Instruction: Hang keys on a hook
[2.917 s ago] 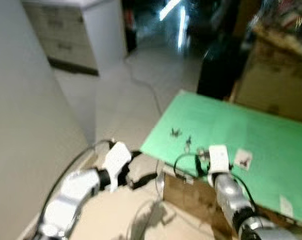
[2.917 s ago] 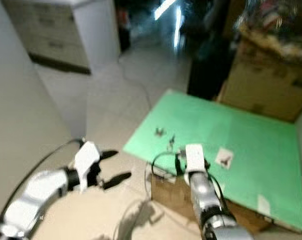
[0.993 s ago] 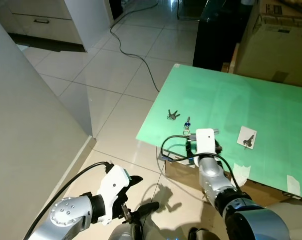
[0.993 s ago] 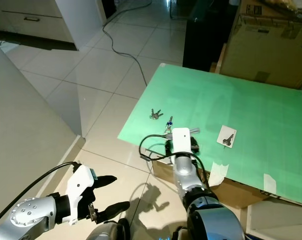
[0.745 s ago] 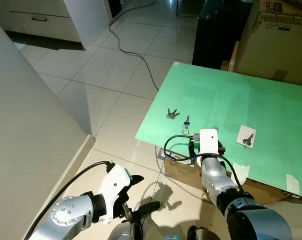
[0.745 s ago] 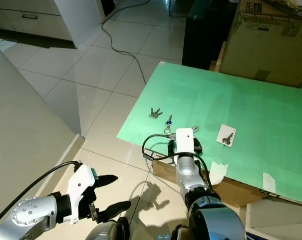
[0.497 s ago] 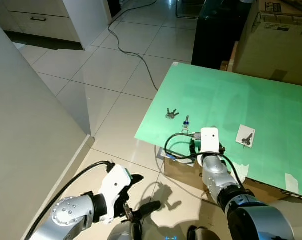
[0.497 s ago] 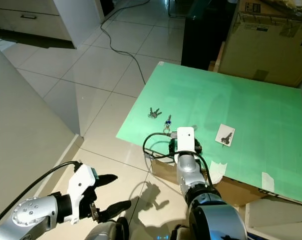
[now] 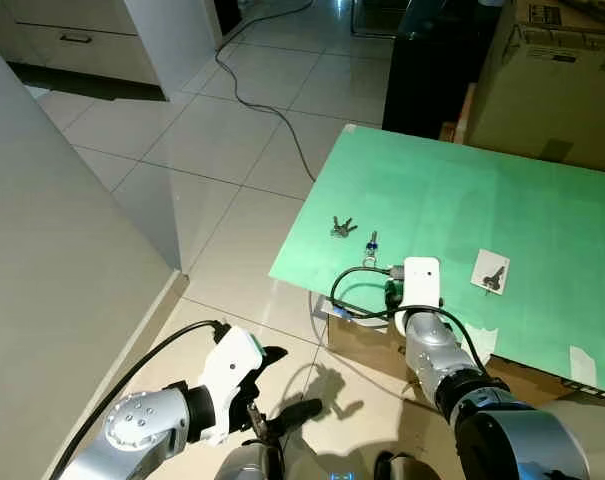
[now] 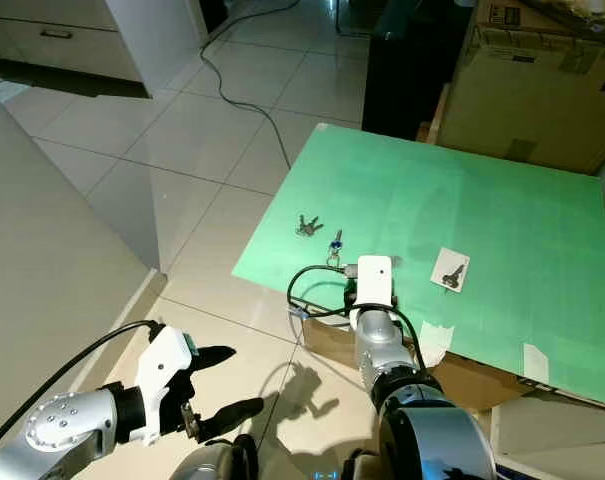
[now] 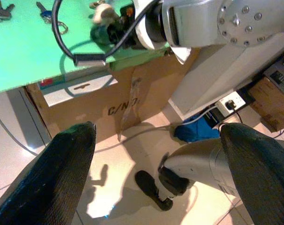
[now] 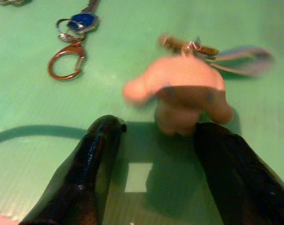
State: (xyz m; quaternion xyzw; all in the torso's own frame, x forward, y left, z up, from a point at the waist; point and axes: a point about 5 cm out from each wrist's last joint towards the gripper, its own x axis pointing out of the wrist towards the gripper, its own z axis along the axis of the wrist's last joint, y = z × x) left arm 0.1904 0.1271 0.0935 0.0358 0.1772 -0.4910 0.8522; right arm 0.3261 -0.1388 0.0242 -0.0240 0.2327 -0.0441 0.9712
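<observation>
Right gripper (image 12: 153,154) fingers spread (wide), pink-charm keys (image 12: 181,91) just beyond; left gripper (image 9: 282,385) open

Glossy pale tiled floor (image 9: 232,130) reflecting light, black cable (image 9: 267,100) trailing across it, grey wall (image 9: 42,260) standing at left, white cabinet (image 9: 132,40) sitting behind, cardboard boxes (image 9: 557,85) stacking beside dark furniture (image 9: 432,70).

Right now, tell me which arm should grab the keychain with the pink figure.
Right. The right gripper is open over the green tabletop, the pink figure keychain just beyond its fingertips. The left gripper is held high over the floor, off the table.
</observation>
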